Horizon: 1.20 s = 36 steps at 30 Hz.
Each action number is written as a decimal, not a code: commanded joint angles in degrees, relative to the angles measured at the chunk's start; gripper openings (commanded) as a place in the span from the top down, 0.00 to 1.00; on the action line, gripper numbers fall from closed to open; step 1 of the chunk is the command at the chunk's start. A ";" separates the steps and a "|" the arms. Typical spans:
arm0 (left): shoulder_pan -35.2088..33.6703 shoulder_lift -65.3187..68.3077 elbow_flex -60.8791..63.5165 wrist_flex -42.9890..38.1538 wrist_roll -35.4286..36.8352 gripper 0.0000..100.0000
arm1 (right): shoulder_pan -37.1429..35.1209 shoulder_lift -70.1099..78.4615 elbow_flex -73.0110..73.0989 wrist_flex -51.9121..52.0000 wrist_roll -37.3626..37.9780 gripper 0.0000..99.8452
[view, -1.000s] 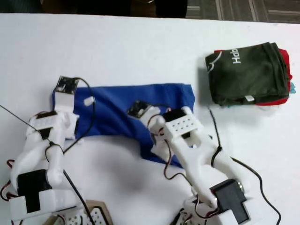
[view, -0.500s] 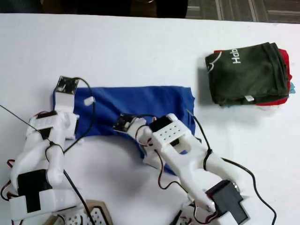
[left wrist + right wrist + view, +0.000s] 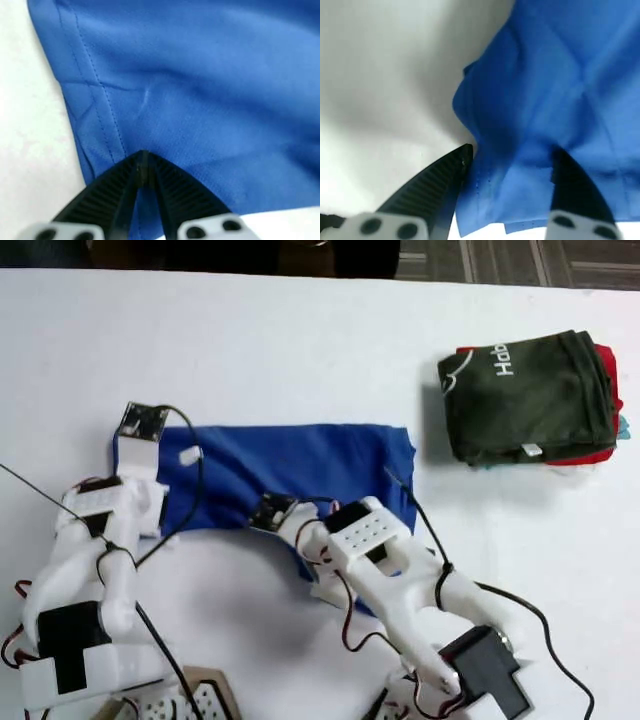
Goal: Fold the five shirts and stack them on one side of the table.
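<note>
A blue shirt (image 3: 290, 465) lies spread in the middle of the white table. My left arm (image 3: 110, 505) stands at the shirt's left end. The left gripper (image 3: 143, 161) is shut, its tips pinching the blue fabric (image 3: 200, 100) just inside the stitched hem. My right arm (image 3: 370, 535) is over the shirt's near edge. The right gripper (image 3: 512, 152) is open, one finger (image 3: 447, 175) over bare table and the other over the shirt (image 3: 555, 75), straddling a rumpled edge. A stack of folded shirts (image 3: 525, 390), dark green on top and red beneath, sits at the right.
White tabletop (image 3: 300, 350) stretches behind the shirt and to the left. Loose cables (image 3: 440, 540) trail from the right arm over the near part of the table. The table's far edge (image 3: 300, 275) runs along the back.
My right arm has swung left and drawn toward the table's near side, so its gripper now sits over the shirt's near edge. The left arm has not moved.
</note>
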 commanded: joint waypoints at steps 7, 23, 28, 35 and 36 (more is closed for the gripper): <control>0.53 -1.32 0.13 -0.79 0.26 0.98 | 7.60 14.11 -8.44 2.07 0.53 0.80; 0.53 -1.32 0.13 -0.79 0.26 0.98 | 15.52 7.87 -24.35 11.12 9.05 0.98; 0.53 -1.32 0.13 -0.79 0.26 0.98 | 19.21 15.43 -41.93 14.37 10.64 0.98; 0.53 -1.32 0.13 -0.79 0.26 0.98 | 19.82 36.26 -69.71 19.21 10.46 0.98; 0.53 -1.32 0.13 -0.79 0.26 0.98 | 19.82 39.25 -74.46 20.35 10.37 0.98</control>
